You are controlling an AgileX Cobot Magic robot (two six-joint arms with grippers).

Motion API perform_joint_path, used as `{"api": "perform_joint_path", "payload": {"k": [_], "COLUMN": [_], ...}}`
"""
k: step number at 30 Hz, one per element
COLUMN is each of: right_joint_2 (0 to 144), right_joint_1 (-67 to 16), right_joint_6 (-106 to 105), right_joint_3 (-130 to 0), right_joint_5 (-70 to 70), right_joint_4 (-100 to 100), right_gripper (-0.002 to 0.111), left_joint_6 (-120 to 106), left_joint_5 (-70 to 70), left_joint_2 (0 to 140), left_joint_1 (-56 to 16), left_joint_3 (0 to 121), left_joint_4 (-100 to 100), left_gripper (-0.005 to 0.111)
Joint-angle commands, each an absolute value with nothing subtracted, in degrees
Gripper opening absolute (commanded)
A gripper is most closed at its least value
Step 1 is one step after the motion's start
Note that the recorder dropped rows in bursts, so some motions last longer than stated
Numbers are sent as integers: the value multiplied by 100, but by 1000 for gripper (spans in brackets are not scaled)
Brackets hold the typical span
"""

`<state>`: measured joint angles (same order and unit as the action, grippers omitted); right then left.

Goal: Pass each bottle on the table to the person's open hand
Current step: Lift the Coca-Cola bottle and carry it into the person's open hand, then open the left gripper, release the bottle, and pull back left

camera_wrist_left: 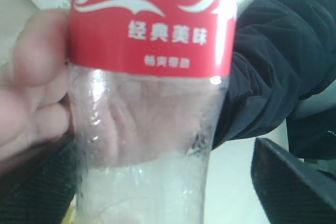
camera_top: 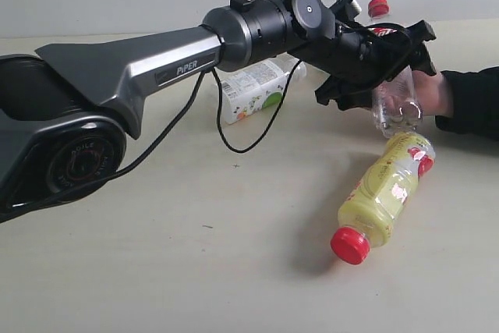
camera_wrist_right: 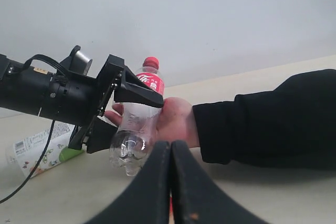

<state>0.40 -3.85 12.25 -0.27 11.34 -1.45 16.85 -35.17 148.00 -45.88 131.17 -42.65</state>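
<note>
The left gripper [camera_top: 386, 68] clamps the red-labelled bottle [camera_top: 396, 107] against the person's open hand [camera_top: 433, 93], above the table [camera_top: 195, 271], and since the hand's fingers look uncurled, releasing now could drop it onto the yellow bottle [camera_top: 386, 193].

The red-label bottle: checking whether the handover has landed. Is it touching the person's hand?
Touching. The left wrist view shows the person's hand pressed against the side of the red-label bottle, palm visible behind its clear wall, with no gap.
</note>
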Motion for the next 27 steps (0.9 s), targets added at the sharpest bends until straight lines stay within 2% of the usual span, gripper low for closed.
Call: {"api": "perform_joint_path", "payload": {"k": [1,6,27], "right_joint_2": [0,0,0], "right_joint_1": [-351,-351,-351], "right_joint_6": [1207,1207,1207], "right_joint_3": [0,0,0], "right_joint_5": [1100,1100,1100], "right_joint_4": [-147,-147,-147], "right_gripper": [0,0,0], "left_joint_6": [1525,1322,472], "left_joint_5": [-3803,-4169,-5765], "left_joint_2": [14696,14582,13782], "left_joint_1": [-4497,-4432,-4300], "left_joint_3": [13139,13139,13139], "left_joint_4": [-4206,-4194,-3729], "left_gripper": [91,96,95]}}
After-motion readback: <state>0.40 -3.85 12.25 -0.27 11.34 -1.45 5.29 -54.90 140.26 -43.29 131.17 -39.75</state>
